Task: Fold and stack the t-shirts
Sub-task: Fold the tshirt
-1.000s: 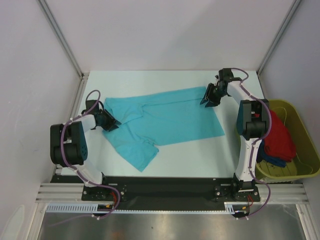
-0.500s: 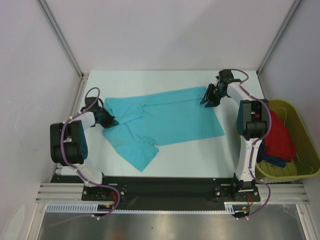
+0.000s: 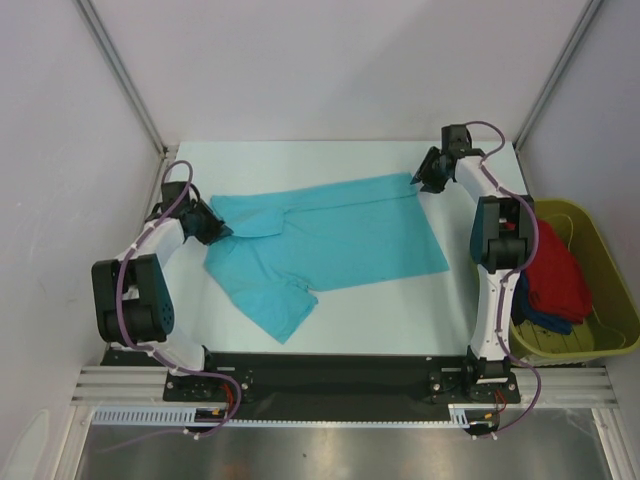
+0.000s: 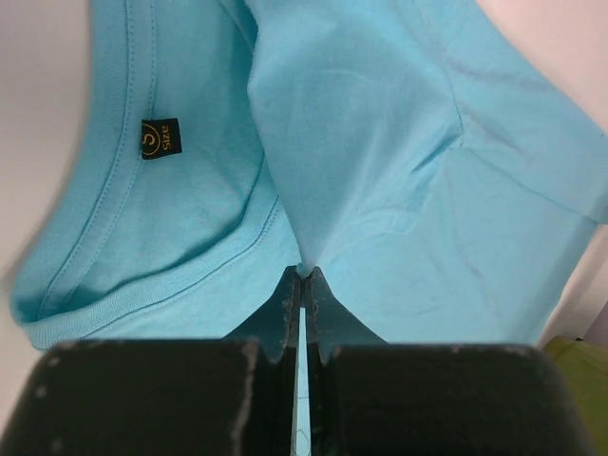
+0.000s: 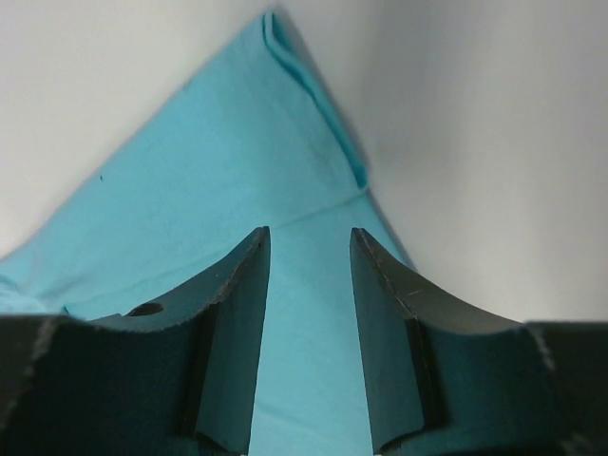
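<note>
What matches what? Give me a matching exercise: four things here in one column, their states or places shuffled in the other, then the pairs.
Things:
1. turquoise cloth t-shirt
2. left jaws
3. right jaws
4. red cloth shirt

States or places:
A. open, at a turquoise corner
B. heaped in the olive-green plastic tub
C. spread on the pale table
D. shut on a pinch of turquoise cloth

Pairs: 1-C, 2-D, 3-A, 4-B

we see a pale table point(image 3: 380, 310) carrying one turquoise t-shirt point(image 3: 340, 240), spread out across its middle, collar end at the left, hem at the right, one sleeve reaching toward the near edge. an olive-green tub point(image 3: 600, 250) sits at the right side; we cannot tell whether it rests on the tabletop.
</note>
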`<action>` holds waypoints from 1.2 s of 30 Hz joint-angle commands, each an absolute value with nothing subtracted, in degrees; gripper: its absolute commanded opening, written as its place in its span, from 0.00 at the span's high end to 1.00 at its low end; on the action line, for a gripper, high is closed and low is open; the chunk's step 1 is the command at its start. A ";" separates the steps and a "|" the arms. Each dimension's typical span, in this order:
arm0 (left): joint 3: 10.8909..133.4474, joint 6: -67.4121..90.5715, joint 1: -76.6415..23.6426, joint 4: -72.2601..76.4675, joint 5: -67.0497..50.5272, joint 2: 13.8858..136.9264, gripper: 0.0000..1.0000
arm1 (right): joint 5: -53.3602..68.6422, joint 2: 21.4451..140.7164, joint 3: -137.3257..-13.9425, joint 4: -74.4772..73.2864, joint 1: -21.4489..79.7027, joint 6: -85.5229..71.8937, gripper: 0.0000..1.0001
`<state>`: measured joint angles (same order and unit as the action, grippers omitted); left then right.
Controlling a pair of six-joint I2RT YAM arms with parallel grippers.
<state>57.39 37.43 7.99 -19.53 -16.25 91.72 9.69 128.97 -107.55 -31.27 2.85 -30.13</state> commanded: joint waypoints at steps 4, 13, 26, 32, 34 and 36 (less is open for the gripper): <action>59.76 36.74 7.73 -20.48 -17.66 89.30 1.00 | 8.43 132.89 -111.27 -29.10 2.11 -34.27 0.56; 59.94 36.12 7.73 -21.36 -17.40 88.94 1.00 | 8.79 135.17 -111.88 -28.39 1.41 -34.89 0.57; 59.85 35.95 7.73 -21.88 -17.75 87.89 1.00 | 10.90 136.23 -112.06 -27.77 1.23 -35.33 0.80; 59.59 36.12 7.91 -22.32 -17.32 86.75 1.00 | 11.34 135.79 -114.87 -28.65 1.14 -34.72 0.94; 58.81 36.65 8.61 -21.80 -17.75 86.40 1.00 | 12.21 136.14 -116.36 -29.09 1.14 -34.19 0.96; 58.36 37.09 9.05 -21.18 -18.46 86.13 1.00 | 12.66 136.67 -118.03 -30.23 1.23 -33.75 0.97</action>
<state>57.78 37.08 8.27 -22.00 -17.06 88.90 11.31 135.98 -113.45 -29.58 1.52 -34.85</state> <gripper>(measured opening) 0.011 0.042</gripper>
